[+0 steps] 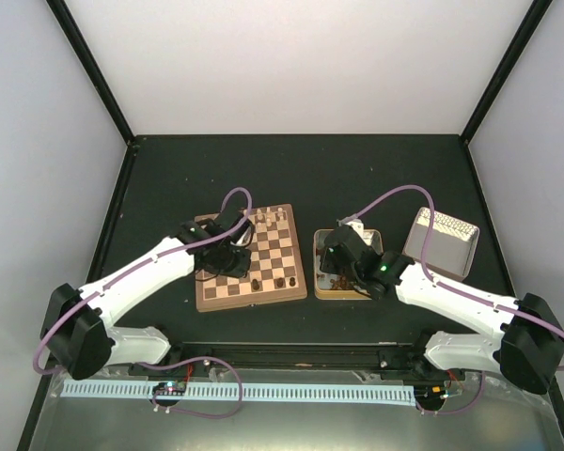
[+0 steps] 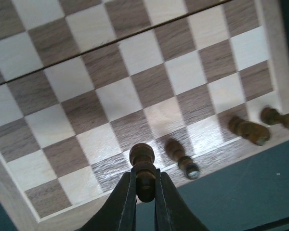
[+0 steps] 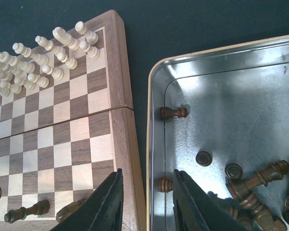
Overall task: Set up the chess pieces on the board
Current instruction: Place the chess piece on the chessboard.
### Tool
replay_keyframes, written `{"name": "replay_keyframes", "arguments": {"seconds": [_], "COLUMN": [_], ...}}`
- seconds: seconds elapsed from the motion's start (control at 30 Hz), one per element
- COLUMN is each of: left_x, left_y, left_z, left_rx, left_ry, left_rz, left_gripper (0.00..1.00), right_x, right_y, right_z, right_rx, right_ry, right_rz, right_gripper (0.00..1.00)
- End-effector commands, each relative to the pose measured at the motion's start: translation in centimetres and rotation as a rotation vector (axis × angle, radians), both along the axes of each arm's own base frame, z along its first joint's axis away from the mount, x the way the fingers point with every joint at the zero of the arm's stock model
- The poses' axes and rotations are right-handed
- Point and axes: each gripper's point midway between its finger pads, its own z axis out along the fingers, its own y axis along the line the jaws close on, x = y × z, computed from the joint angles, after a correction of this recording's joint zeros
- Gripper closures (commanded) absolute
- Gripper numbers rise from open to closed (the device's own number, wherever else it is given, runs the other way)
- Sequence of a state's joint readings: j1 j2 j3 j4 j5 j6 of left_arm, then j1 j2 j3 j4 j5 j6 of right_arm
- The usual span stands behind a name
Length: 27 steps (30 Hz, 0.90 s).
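The board (image 1: 249,297) lies at mid-table, with cream chessmen (image 3: 38,62) along its far rows. My left gripper (image 2: 144,177) is shut on a dark brown chess piece (image 2: 142,156) and hovers over the board's near edge row (image 2: 62,185). Three other dark pieces (image 2: 181,156) stand along that row to its right. My right gripper (image 3: 148,177) is open, its jaws straddling the left rim of the metal tin (image 3: 154,144). A dark piece (image 3: 164,184) lies inside the rim between the jaws. More dark pieces (image 3: 260,190) lie heaped in the tin.
A second shiny tin (image 1: 442,244) sits tilted to the right of the first. Loose dark pieces (image 3: 173,113) lie scattered on the tin floor. A narrow strip of dark table (image 3: 140,144) separates the board from the tin.
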State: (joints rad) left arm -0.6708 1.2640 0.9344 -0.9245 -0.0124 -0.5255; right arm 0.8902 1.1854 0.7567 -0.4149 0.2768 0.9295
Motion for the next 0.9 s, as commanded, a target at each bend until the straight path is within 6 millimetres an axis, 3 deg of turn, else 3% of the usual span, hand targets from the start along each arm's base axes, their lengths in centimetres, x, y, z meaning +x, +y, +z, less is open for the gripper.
{"name": "replay_keyframes", "arguments": {"seconds": [0.0,0.27,0.5,0.87], "left_x": [1.7,0.6,-0.5,-0.6], "left_y": [-3.1,-6.2,-6.5,-7.8], "left_z": [3.1,1.3,-0.9,-2.4], "left_rx": [-0.114,-0.063,0.046,0.041], "left_ry": [-0.076,-0.015,0.031,0.067], "left_rz": [-0.064,-0.178,-0.222,-0.260], "left_gripper": [0.98,0.98,0.99,0.98], "right_x": [0.2,0.2,0.1,0.0], "right_y": [0.1,-0.2,-0.2,-0.6], "right_z": [-0.2,-0.3,-0.5,-0.5], "right_rx": [0.005,-0.003,-0.004,-0.010], "right_ry": [-0.007,-0.009,-0.006,-0.005], "right_rz": [-0.002,-0.006,-0.005,-0.012], "right_gripper": [0.71,0.71,0.71,0.71]}}
